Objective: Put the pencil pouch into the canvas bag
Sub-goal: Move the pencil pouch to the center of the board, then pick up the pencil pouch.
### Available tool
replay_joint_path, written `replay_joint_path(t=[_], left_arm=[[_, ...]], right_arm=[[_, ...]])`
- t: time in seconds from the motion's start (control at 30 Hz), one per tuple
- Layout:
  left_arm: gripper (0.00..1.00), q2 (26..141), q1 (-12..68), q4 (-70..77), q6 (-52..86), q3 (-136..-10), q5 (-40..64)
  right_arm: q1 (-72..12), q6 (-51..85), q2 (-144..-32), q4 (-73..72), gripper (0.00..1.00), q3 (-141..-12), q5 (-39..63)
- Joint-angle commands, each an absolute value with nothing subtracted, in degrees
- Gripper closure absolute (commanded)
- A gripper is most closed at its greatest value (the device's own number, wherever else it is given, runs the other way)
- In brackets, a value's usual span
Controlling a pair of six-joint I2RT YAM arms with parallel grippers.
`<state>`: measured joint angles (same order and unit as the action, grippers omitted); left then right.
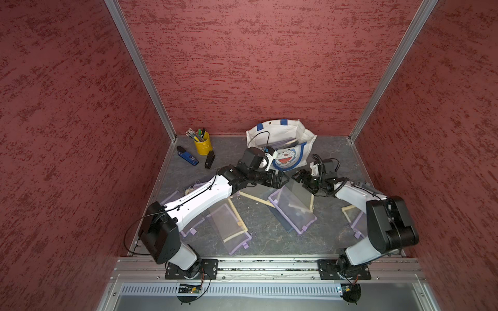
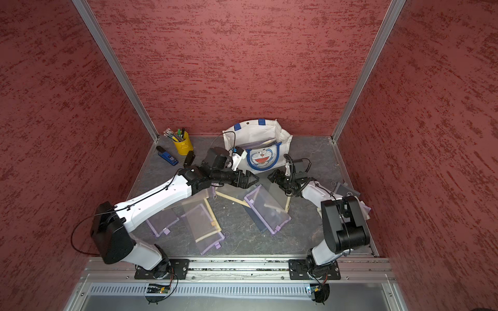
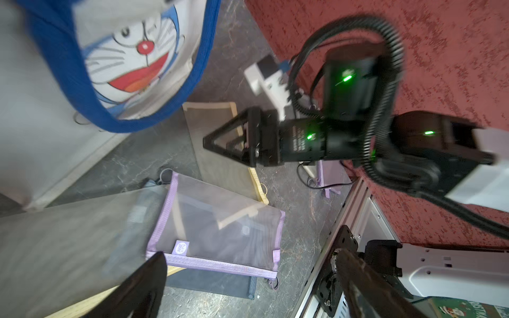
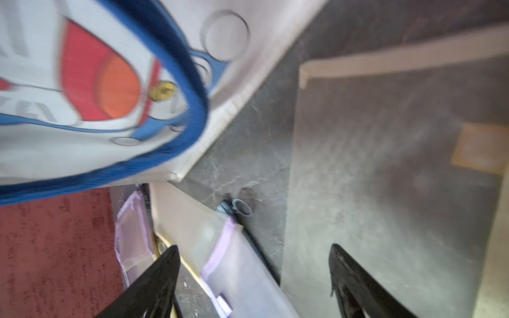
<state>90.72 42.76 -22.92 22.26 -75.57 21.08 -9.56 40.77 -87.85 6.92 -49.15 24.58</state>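
1. The canvas bag (image 1: 289, 161) stands at the back of the table (image 1: 258, 237) with its mouth open. It is white and boxy, with blue handles and a blue cartoon cat face on the front. Purple and cream edges of flat things show inside.
2. The purple-trimmed pencil pouch (image 1: 292, 212) lies flat near the middle of the table, in front of the bag and not in it. It is a see-through mesh rectangle with a lilac zip edge and a small square label.
3. It overlaps a grey mesh cream-trimmed pouch (image 4: 385, 179). More such pouches lie scattered to both sides.
4. The left gripper (image 1: 283, 183) hovers just before the bag's front — jaws spread wide, nothing between them.
5. The right gripper (image 1: 296, 178) faces it tip to tip, close but apart, also wide open and empty.
6. A yellow pen cup (image 1: 202, 145) stands at the back left, well apart.
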Motion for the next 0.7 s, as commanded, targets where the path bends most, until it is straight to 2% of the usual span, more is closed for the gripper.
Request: replay_joint_path(t=[0.0,0.13,0.37,0.4,0.67], left_arm=[[0.06,96.52,43.87,-23.4,25.24,-79.14,23.61],[0.11,102.22,43.91,-23.0,31.22,-80.6,23.42],[0.19,100.37,43.15,-10.95,43.52,-65.42,27.83],[0.21,100.36,43.15,-9.07,44.76,-63.85,28.47],[0.29,104.93,43.23,1.69,51.06,-58.93,29.84]], right_arm=[[-7.4,41.83,-83.69,6.89,0.15,-51.02,24.22],[-4.55,41.83,-83.84,6.89,0.15,-49.02,24.22],[-6.85,41.83,-85.02,6.89,0.15,-46.4,24.22],[-7.45,29.42,-85.38,21.08,0.18,-46.12,36.6],[-13.23,27.23,-89.57,20.59,0.22,-43.87,38.82]])
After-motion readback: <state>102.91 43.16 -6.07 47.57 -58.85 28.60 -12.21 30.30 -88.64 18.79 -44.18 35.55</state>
